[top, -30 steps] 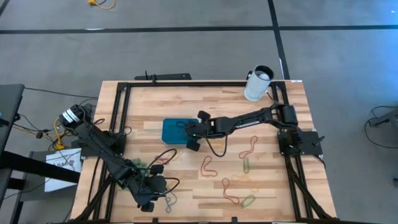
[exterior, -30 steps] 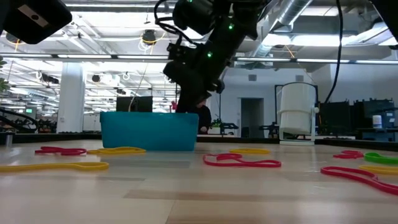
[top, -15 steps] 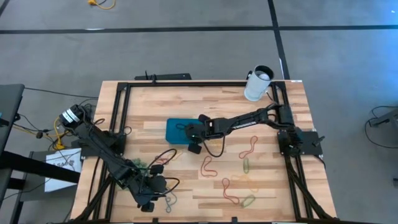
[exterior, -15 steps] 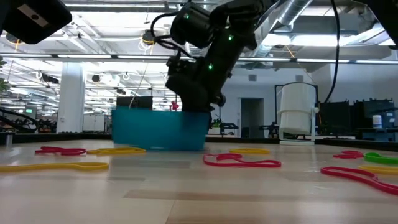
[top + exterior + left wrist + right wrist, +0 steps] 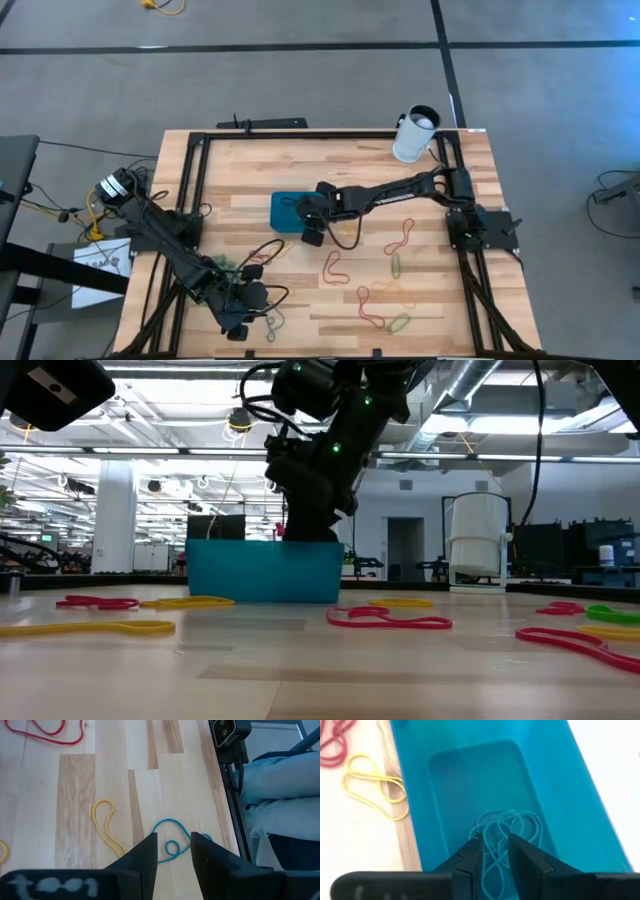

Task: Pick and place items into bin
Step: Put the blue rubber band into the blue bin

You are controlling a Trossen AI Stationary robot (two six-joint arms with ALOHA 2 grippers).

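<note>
A wooden table [image 5: 300, 165] stood in a black frame, seen from above. Near its middle sat the small teal-blue bin [image 5: 284, 211]. The right gripper [image 5: 303, 213] reached across from the table's right side and hung over the bin's inner end; its fingers [image 5: 471, 854] stood slightly apart with nothing between them. In its wrist view, a tangle of pale loops [image 5: 507, 832] lay on the bin's floor just past the fingertips, and a yellow loop [image 5: 372, 790] rested on the wood beside the bin's outer wall.

The left gripper [image 5: 240, 322] waited low at the table's front left corner, its fingers a little apart and empty, over a blue loop [image 5: 172, 842] with a yellow loop [image 5: 107, 827] near it.

More loops lay scattered on the right half of the table: a red one [image 5: 333, 268], another red one [image 5: 402, 237], a green one [image 5: 397, 266], and further ones toward the front edge, though their colours were hard to tell there. A white cup [image 5: 415, 134] stood at the far right corner.
</note>
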